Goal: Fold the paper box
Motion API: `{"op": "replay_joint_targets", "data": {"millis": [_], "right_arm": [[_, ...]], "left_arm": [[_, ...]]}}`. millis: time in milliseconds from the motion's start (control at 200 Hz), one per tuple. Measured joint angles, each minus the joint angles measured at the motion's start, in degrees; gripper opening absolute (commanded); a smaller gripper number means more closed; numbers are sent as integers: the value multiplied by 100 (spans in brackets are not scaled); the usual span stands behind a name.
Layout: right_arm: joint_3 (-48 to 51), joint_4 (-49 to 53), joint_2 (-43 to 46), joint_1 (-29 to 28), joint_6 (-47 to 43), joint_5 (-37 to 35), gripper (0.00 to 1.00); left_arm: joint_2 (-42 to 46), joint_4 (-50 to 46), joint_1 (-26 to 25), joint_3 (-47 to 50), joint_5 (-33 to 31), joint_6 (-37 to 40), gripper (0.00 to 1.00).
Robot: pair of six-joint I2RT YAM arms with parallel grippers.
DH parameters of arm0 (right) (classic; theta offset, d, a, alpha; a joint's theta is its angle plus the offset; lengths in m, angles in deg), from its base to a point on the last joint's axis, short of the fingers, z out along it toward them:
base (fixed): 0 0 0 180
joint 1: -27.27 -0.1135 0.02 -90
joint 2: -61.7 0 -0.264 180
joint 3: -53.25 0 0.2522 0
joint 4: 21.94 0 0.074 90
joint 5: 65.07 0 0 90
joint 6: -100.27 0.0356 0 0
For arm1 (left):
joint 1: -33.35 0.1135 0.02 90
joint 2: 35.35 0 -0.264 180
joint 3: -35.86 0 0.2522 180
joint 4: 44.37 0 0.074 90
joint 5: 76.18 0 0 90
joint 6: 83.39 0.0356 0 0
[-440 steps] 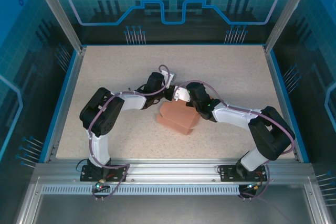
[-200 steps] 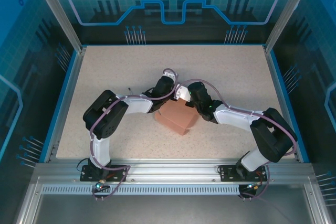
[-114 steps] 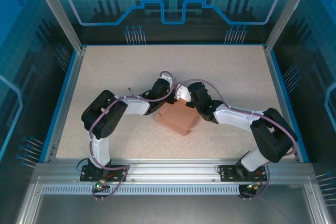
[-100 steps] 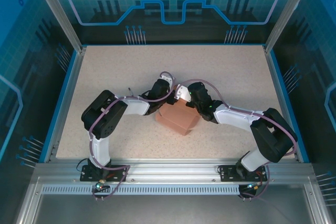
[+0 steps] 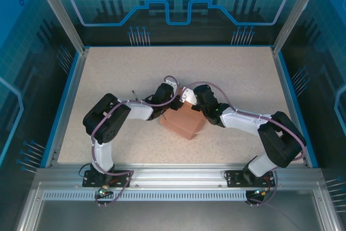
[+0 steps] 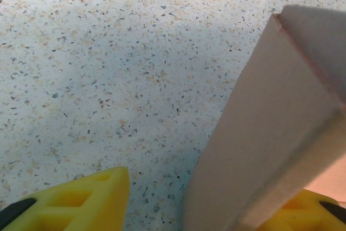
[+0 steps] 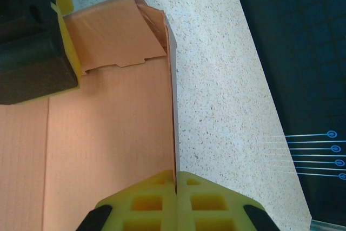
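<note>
The paper box point(image 5: 183, 124) lies mid-worktop point(image 5: 243, 74), between the two pincers.
It sits cornerwise to the worktop edges, one corner toward the arm bases; its long axis is unclear from above. The right pincer point(image 7: 177, 179) is clamped on an upright side wall running straight away from it. The left pincer point(image 6: 208, 196) stands parted, a raised panel beside its right finger. Bare surface lies all round, widest toward the far edge.

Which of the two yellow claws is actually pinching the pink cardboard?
The right gripper: its yellow fingers are pressed shut on a thin wall of the paper box. The left gripper has its fingers apart, bare table between one finger and the card.
</note>
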Motion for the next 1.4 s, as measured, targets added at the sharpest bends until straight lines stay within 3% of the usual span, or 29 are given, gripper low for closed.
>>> {"op": "replay_joint_targets", "data": {"millis": [365,655,830,1081,1396], "right_arm": [[0,4,0,24,0,61,0],[0,-31,31,20,66,229,0],[2,-114,33,-2,190,282,0],[24,-181,33,-2,280,181,0],[70,-195,37,-2,299,144,0]], "left_arm": [[-195,-17,48,-234,48,-7,34],[-313,-2,33,-339,37,-116,18],[-400,-155,-46,-507,-168,-238,15],[-446,-37,-57,-511,-203,-365,28],[-332,345,205,-157,466,-315,45]]}}
